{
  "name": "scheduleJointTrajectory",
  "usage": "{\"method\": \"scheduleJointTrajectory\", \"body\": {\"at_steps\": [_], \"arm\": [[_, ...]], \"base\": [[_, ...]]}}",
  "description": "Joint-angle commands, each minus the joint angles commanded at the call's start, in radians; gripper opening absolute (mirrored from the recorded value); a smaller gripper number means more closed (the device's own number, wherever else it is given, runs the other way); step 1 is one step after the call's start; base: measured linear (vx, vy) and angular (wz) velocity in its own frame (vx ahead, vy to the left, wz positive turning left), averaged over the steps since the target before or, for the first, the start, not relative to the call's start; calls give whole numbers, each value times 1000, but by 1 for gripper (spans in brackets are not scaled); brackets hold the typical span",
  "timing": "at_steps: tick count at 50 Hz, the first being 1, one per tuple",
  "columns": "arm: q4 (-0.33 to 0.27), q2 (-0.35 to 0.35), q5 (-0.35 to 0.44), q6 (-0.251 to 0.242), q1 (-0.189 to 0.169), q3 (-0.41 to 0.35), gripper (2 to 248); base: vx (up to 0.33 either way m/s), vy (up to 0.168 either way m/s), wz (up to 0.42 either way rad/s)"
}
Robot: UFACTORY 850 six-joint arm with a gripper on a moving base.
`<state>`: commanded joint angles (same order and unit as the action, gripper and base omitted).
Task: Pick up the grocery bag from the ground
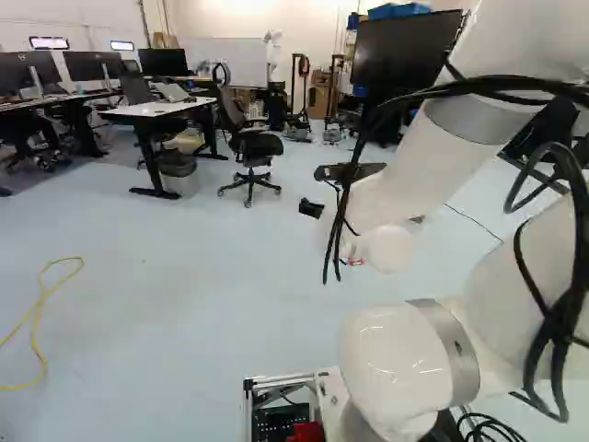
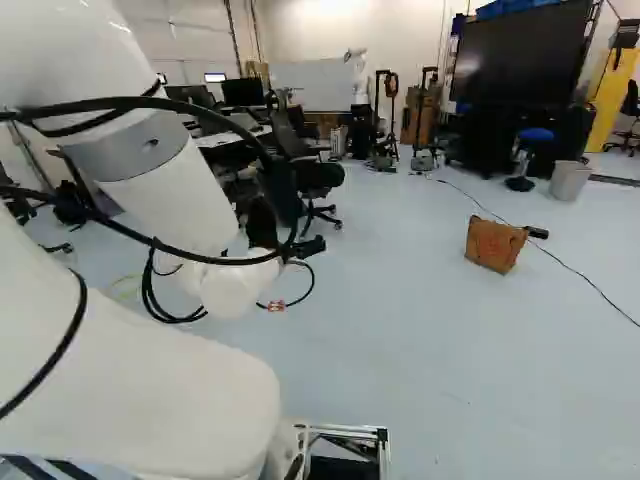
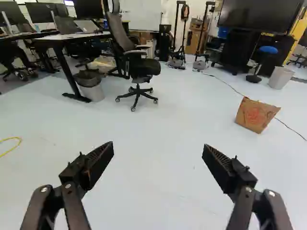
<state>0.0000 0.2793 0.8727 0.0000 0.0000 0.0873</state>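
Gripper (image 1: 311, 208): partly hidden by arm (image 1: 396, 184) in left base view; wrist view shows fingers released, spread wide. Black object (image 2: 537, 232) beside bag: too small to identify. Yellow cable (image 1: 37, 318): cut off at left base view edge. Count: one brown grocery bag (image 2: 496, 245), on floor (image 3: 158, 177), ahead and to one side of gripper; two fingers; two bins (image 3: 280, 77).

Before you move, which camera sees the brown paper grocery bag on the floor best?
The wrist view. There the brown paper grocery bag looks biggest, red mark showing, nothing covering it, beyond the open gripper and to one side. The right base view shows it smaller, at the right. The left base view doesn't show it.
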Motion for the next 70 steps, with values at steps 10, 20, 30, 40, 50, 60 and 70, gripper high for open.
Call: {"method": "scheduleJointTrajectory", "body": {"at_steps": [10,20,30,40,50,60,70], "arm": [[0,0,0,0,0,0,247],[0,0,0,0,0,0,247],[0,0,0,0,0,0,247],[0,0,0,0,0,0,247],[0,0,0,0,0,0,247],[0,0,0,0,0,0,247],[0,0,0,0,0,0,247]], "base": [[0,0,0],[0,0,0],[0,0,0],[0,0,0],[0,0,0],[0,0,0],[9,0,2]]}}
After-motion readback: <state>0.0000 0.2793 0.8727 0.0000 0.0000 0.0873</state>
